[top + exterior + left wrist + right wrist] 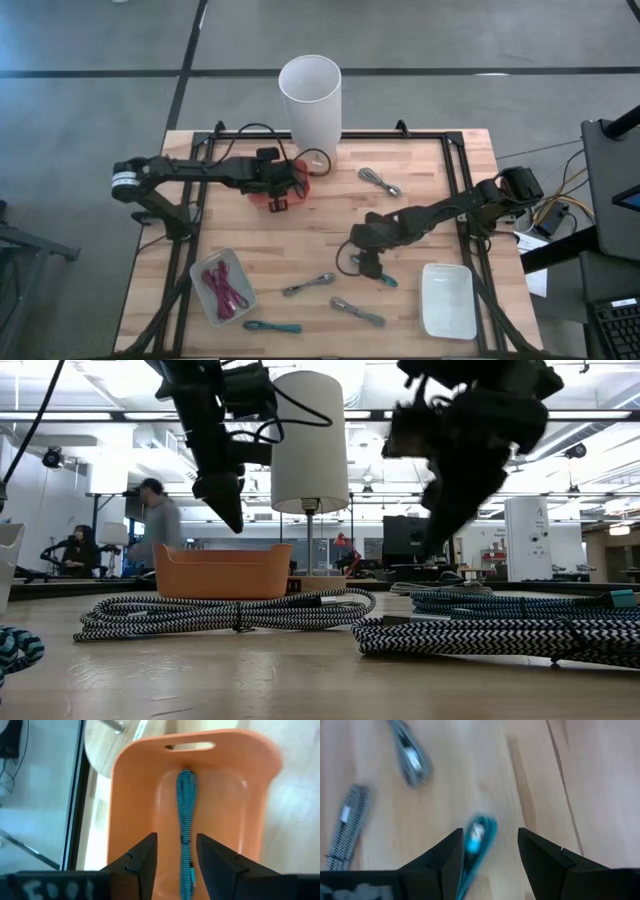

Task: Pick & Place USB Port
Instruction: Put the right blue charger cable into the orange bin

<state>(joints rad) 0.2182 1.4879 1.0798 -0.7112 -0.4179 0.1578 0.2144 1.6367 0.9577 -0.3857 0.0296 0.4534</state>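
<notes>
We read the job as partly done: some cables are already binned, several remain loose on the table [420,180].

Containers:
- Orange bin [283,190], upper centre-left of the high view, beside the base of the tall white cylinder [311,98]. The left wrist view shows one teal braided cable [186,825] lying lengthwise inside it.
- Grey tray [222,287], lower left of the high view, holds a bundle of pink cables [225,290].
- White tray [447,300], lower right, looks empty as far as we can see.

Left gripper [176,860]: over the orange bin, fingers apart, nothing between them but the teal cable lying below in the bin. We judge that drop finished.

Right gripper [487,852]: centre-right of the high view, low over the table, fingers spread and straddling the end of a teal cable [477,840] on the wood. Not closed on it. We judge this the next pick, at the approach stage.

Left on the table in the high view:
- Grey cable [379,181], upper centre.
- Grey cable [308,285], lower centre.
- Grey cable [358,312], lower centre, nearer the bottom edge.
- Teal cable [272,326], bottom, beside the grey tray.

The low view shows striped cable coils in the foreground and people in the room behind.
</notes>
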